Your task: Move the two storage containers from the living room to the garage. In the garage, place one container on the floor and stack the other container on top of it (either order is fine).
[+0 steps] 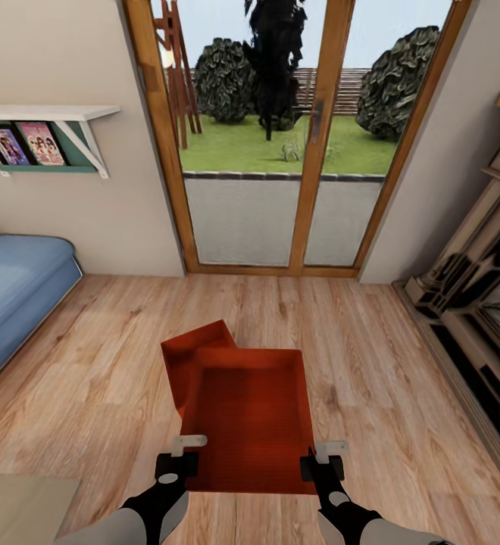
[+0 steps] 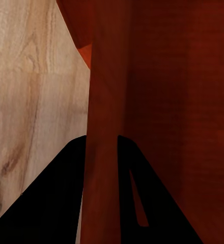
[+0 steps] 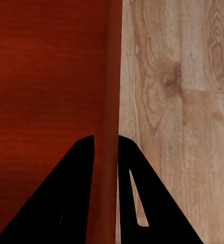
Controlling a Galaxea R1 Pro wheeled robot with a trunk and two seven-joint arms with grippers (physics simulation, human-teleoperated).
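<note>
Carry step: left gripper [image 1: 180, 459] and right gripper [image 1: 320, 463] each clamp a side wall of the upper container [image 1: 254, 424], held up clear of the second container [image 1: 197, 356] over living-room wood floor [image 1: 379, 363]; next, drive to garage.

Right gripper [image 3: 106, 152] clamped on the thin side wall of a red-orange storage container [image 3: 46, 76], one dark finger [image 3: 66, 193] inside the box, the other outside. Beyond the wall, light wood plank floor [image 3: 178, 101] with a knot in the grain.
</note>
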